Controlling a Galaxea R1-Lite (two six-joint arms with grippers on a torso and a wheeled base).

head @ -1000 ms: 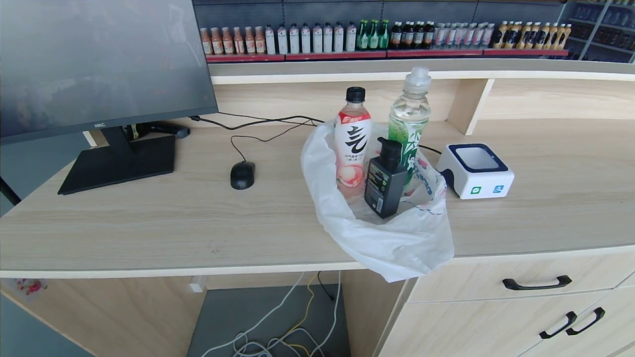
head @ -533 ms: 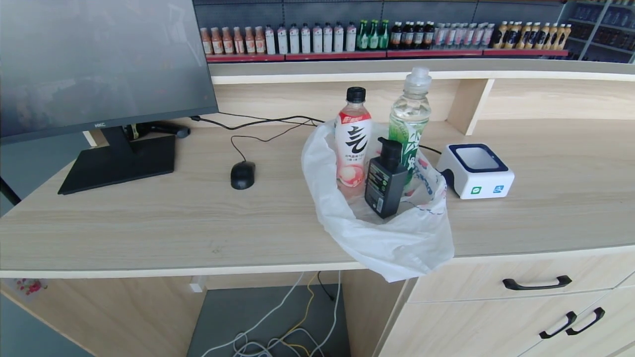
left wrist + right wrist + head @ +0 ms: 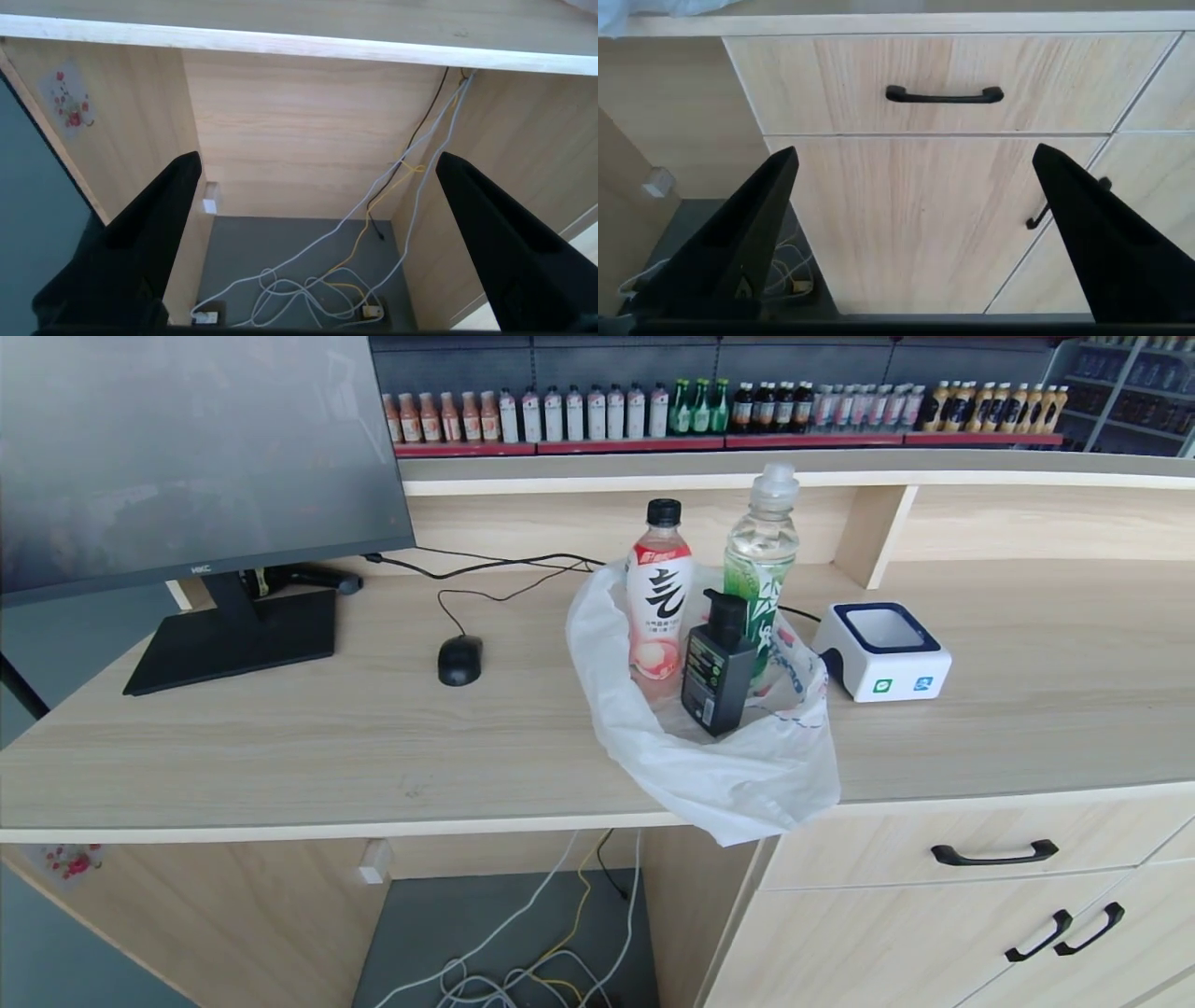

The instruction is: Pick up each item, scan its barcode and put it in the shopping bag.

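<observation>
Shopping bag (image 3: 719, 784), just beside the scanner (image 3: 882, 658) for a short carry, holds pink bottle (image 3: 661, 607), green bottle (image 3: 758, 560) and pump bottle (image 3: 717, 672) upright; left gripper (image 3: 318, 177) and right gripper (image 3: 915, 163) gape empty, task seemingly complete.

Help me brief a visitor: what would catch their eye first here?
The white shopping bag at the front edge of the counter, with a pink-labelled bottle, a green-labelled bottle and a black pump bottle standing in it. The white scanner sits right of it; a dark monitor stands far left.
</observation>
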